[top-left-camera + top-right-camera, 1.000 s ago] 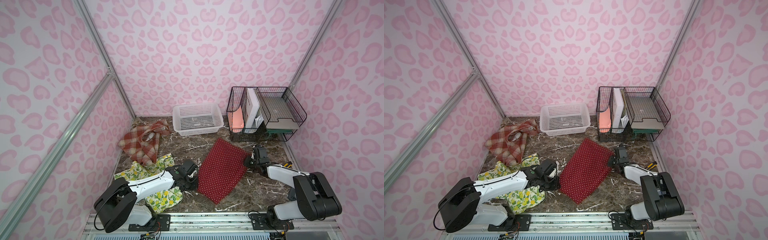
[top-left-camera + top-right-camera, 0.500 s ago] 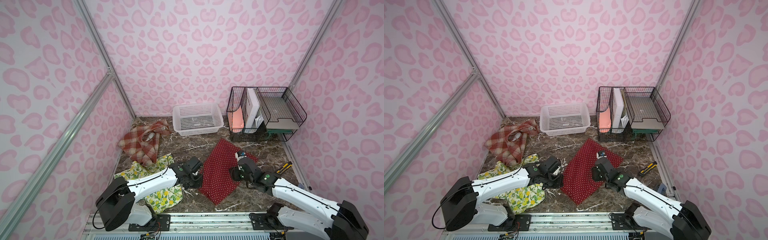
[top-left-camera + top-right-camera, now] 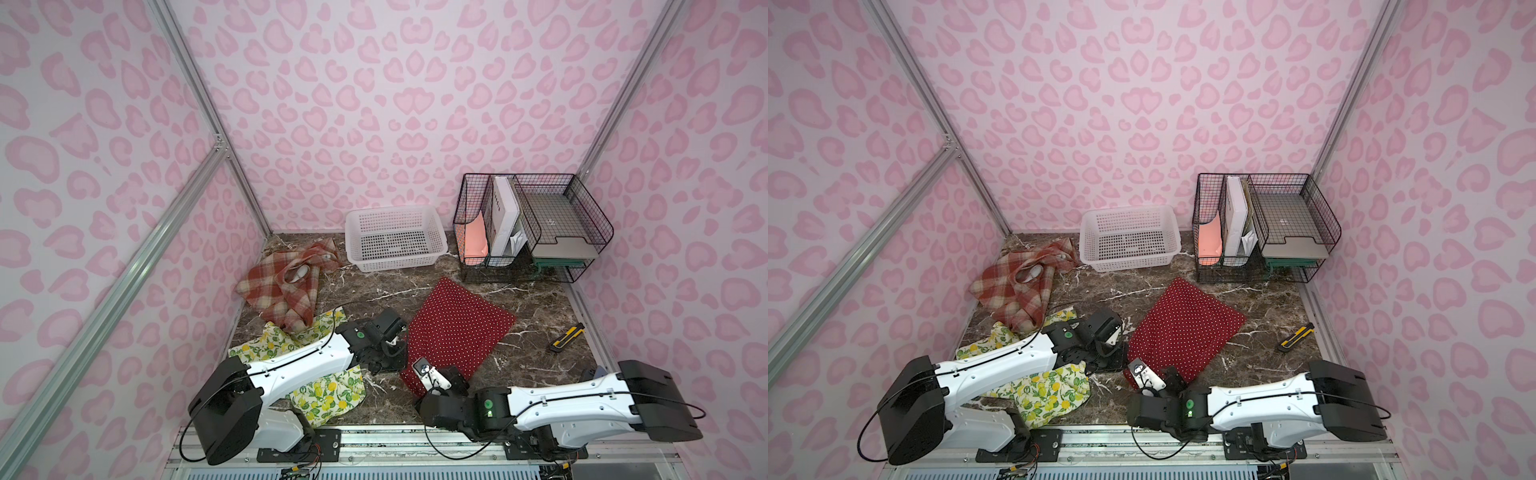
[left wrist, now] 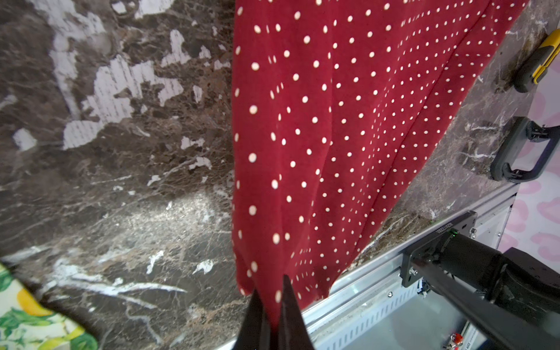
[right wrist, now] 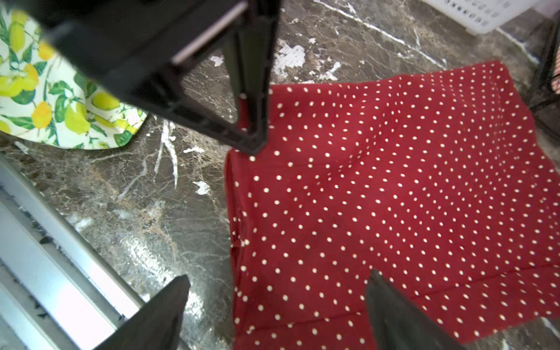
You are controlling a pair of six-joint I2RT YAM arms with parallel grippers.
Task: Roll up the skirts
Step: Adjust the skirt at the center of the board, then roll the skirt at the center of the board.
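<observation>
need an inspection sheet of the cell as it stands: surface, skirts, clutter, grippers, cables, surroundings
Surface: dark marble-look tabletop, white scuffed patches, no spills seen.
Job's things: polka-dot skirt spread flat mid-table; lemon skirt crumpled, partly under the left arm; plaid skirt bunched at far left. None rolled.
Clutter: white basket, empty, at the back; wire rack holding folders; utility knife on the right.
Grippers: left gripper, jaws shut on the polka-dot skirt's edge; right gripper, jaws open over its near corner, holding nothing.
Cables: black cable arcs off the left arm above the lemon skirt; no snag seen.
Surroundings: pink patterned walls, aluminium frame.
</observation>
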